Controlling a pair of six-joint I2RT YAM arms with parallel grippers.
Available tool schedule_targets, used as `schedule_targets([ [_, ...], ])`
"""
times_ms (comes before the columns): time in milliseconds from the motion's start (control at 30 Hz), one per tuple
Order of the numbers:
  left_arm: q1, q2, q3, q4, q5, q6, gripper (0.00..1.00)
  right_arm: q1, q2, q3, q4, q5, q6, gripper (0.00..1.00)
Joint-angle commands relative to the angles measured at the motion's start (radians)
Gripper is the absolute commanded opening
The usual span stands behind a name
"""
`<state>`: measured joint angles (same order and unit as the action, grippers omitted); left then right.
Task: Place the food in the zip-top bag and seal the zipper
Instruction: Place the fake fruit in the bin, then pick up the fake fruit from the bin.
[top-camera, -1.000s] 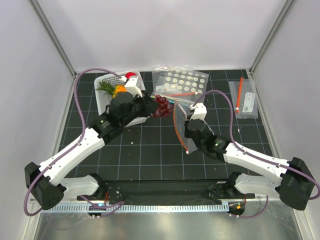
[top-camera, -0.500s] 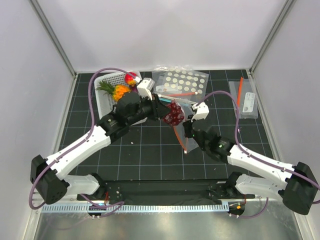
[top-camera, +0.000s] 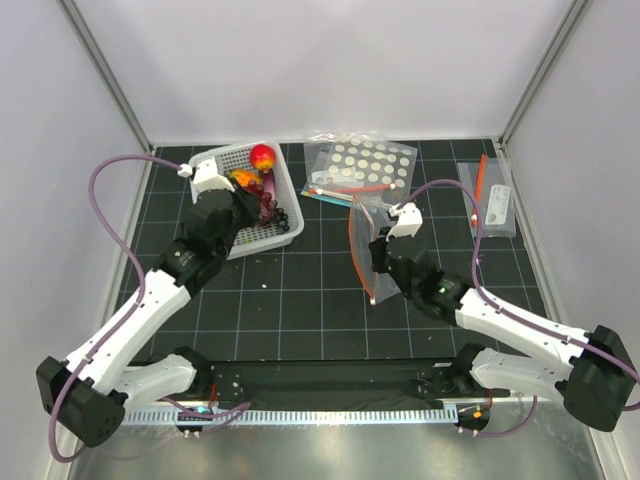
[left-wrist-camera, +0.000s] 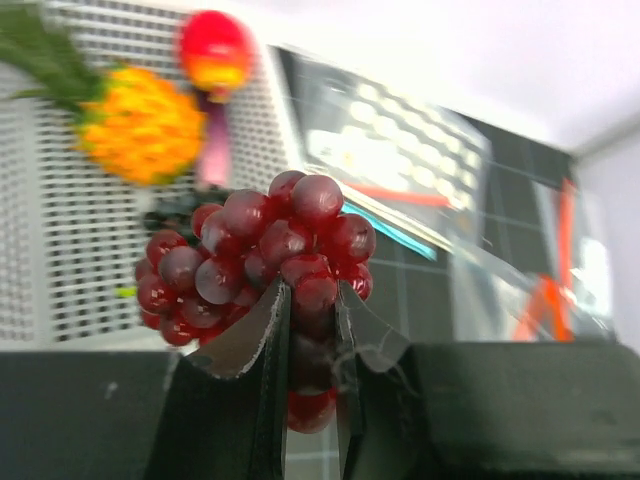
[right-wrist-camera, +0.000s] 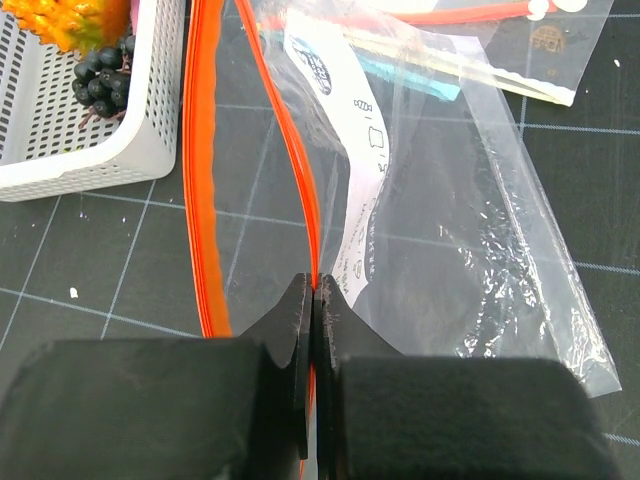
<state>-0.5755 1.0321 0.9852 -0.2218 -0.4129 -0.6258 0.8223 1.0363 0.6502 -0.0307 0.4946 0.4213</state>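
left pincer (left-wrist-camera: 312, 290) tight on grape bunch (left-wrist-camera: 255, 255); pineapple (left-wrist-camera: 140, 125), apple (left-wrist-camera: 213, 48) in basket (left-wrist-camera: 50, 250); right pincer (right-wrist-camera: 312, 290) tight on zipper (right-wrist-camera: 198, 150) of zip-top bag (right-wrist-camera: 470, 250)

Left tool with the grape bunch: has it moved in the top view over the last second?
Yes. The left tool, shut on the red grape bunch, has swung left, from beside the dotted bag back over the white basket.

Top view: fixed high behind the arms (top-camera: 140, 310), looking down on the whole table (top-camera: 300, 300). Left wrist view: close, slanting down, facing the basket (left-wrist-camera: 50, 250). Right wrist view: close, steeply down on the bag (right-wrist-camera: 450, 230). All three show the basket.
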Motion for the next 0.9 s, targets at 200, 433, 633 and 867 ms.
schedule_targets([
  [200,0.118,0.091,-0.003,-0.048,-0.067,-0.081,0.23,-0.008,-0.022,-0.006,0.037,0.001,0.019,0.01],
  [433,0.121,0.115,0.032,-0.106,-0.130,-0.089,1.00,-0.009,-0.013,-0.004,0.037,-0.007,0.020,0.01],
  [633,0.276,0.175,0.029,-0.059,0.067,-0.199,1.00,-0.009,-0.013,-0.006,0.037,-0.007,0.019,0.01],
  [867,0.387,0.356,0.038,0.054,0.125,-0.350,1.00,-0.009,-0.015,-0.009,0.037,-0.017,0.020,0.01],
])
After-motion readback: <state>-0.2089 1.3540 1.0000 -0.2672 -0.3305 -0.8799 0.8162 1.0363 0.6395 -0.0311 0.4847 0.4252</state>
